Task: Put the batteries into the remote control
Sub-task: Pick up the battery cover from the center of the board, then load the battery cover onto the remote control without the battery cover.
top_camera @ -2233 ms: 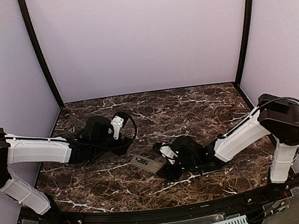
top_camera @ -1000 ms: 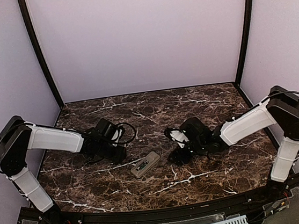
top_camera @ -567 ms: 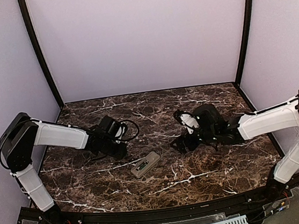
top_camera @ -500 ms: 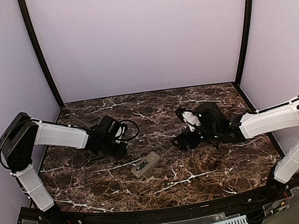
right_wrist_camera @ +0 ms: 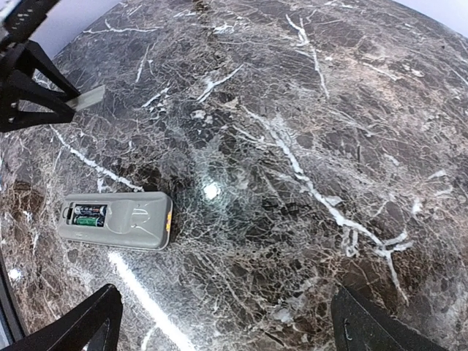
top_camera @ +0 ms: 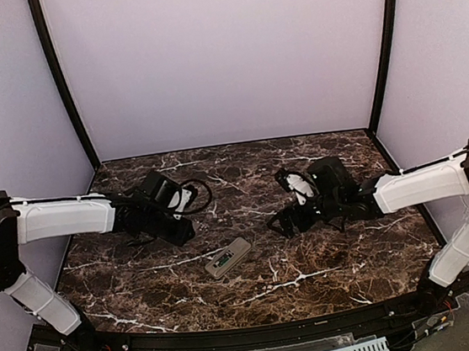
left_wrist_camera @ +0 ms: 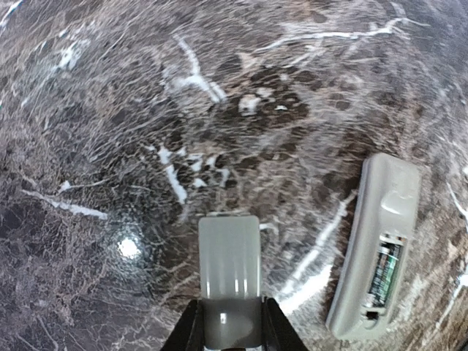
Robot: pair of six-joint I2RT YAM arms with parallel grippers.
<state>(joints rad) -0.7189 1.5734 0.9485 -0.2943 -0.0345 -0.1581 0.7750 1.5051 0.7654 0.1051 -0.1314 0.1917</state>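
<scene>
Toward the near edge of the table (top_camera: pixel 314 276), lying back-up: remote control (top_camera: pixel 229 257) with batteries (left_wrist_camera: pixel 385 274) seated in its open bay. Farther back at left, left pincer (left_wrist_camera: pixel 230 323) pinching a flat grey cover (left_wrist_camera: pixel 229 256); at right, right pincer (right_wrist_camera: pixel 227 322) spread wide.

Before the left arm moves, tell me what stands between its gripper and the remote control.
Nothing visible does. Only bare table lies between the left gripper, shut on a grey cover, and the remote control, batteries already seated.

Top view looks down from behind; both close wrist views face the tabletop (top_camera: pixel 312 260), sharing the remote control (left_wrist_camera: pixel 389 197).
</scene>
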